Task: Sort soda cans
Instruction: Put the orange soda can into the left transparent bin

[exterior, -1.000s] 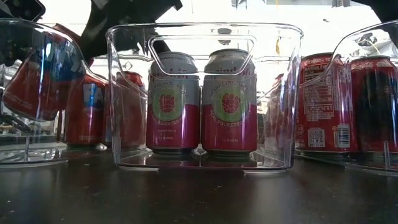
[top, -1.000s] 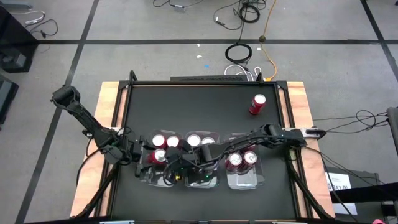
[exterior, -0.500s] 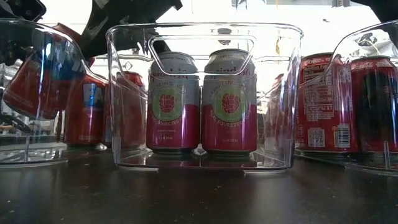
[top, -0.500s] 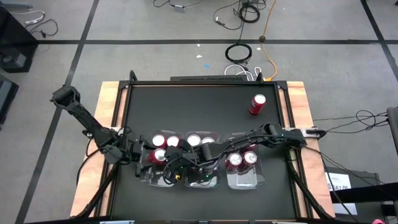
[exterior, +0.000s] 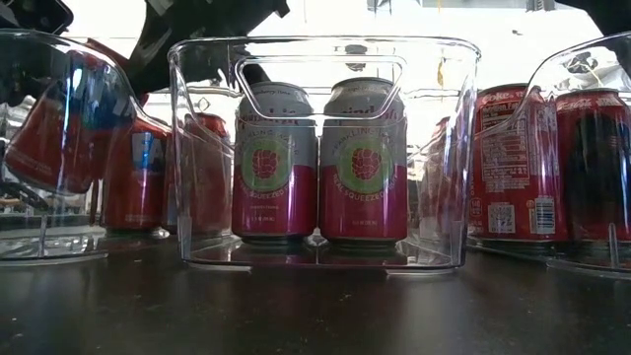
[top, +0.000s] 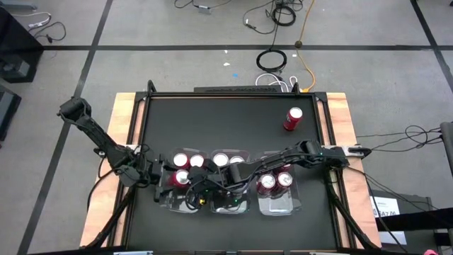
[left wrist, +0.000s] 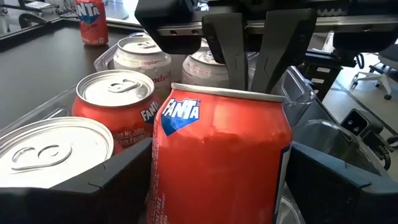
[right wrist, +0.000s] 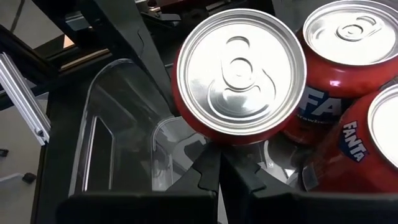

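A red Fanta soda can [top: 182, 177] hangs tilted inside the left clear tray [exterior: 39, 248], and my left gripper [top: 172, 178] is shut on it. My right gripper [right wrist: 219, 163], shut, reaches across from the right to the same can [right wrist: 239, 74]. Two more red cans [top: 189, 161] stand at that tray's far end. Two silver-and-pink cans [exterior: 319, 163] stand in the middle tray [exterior: 315, 49]. At least three red cans [top: 276, 180] stand in the right tray [exterior: 592, 258]. One red can [top: 293, 118] stands alone on the table at the far right. My left gripper pinches the Fanta can's side wall [left wrist: 163, 168] between its two fingers [left wrist: 106, 190], which come in nearly level from the table's left. The can is lifted off the tray floor and tilted [exterior: 54, 128]. My right gripper touches the can's wall just under the top rim [right wrist: 214, 138] with its shut fingertips [left wrist: 249, 62], slanting down from the right.
The three clear trays stand side by side along the table's near edge. The right arm [top: 283, 157] stretches low over the middle and right trays. The dark table top [top: 212, 120] beyond the trays is bare but for the lone can.
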Tool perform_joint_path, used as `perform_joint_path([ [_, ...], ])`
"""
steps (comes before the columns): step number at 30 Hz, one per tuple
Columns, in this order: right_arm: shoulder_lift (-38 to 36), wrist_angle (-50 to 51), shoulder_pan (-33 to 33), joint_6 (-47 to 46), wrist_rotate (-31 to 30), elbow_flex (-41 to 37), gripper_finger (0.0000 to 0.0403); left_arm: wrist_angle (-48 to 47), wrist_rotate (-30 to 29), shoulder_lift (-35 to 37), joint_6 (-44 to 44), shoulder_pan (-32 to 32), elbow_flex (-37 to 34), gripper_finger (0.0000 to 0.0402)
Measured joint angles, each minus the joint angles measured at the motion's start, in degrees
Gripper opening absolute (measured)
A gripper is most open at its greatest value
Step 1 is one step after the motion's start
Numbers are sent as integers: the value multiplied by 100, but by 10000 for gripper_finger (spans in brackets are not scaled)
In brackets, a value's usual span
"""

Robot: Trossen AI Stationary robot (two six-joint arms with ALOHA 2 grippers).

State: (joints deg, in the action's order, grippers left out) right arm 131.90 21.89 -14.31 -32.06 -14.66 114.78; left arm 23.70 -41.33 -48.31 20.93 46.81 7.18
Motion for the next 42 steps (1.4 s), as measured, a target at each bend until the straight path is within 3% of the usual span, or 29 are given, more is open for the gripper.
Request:
perform_joint_path([
  [13,-11,15,18,-43,-113,0,0,-131,136,1,-15,9,13,389],
  [26,-56,193,4,-40,-39,0,0,-110,78,2,-26,9,113,393],
  [38,-825,1338,0,-331,-43,-2,0,261,56,68,-37,4,151,393],
  [42,-1318,2265,-3,-967,-293,-2,0,860,54,105,-34,7,155,393],
])
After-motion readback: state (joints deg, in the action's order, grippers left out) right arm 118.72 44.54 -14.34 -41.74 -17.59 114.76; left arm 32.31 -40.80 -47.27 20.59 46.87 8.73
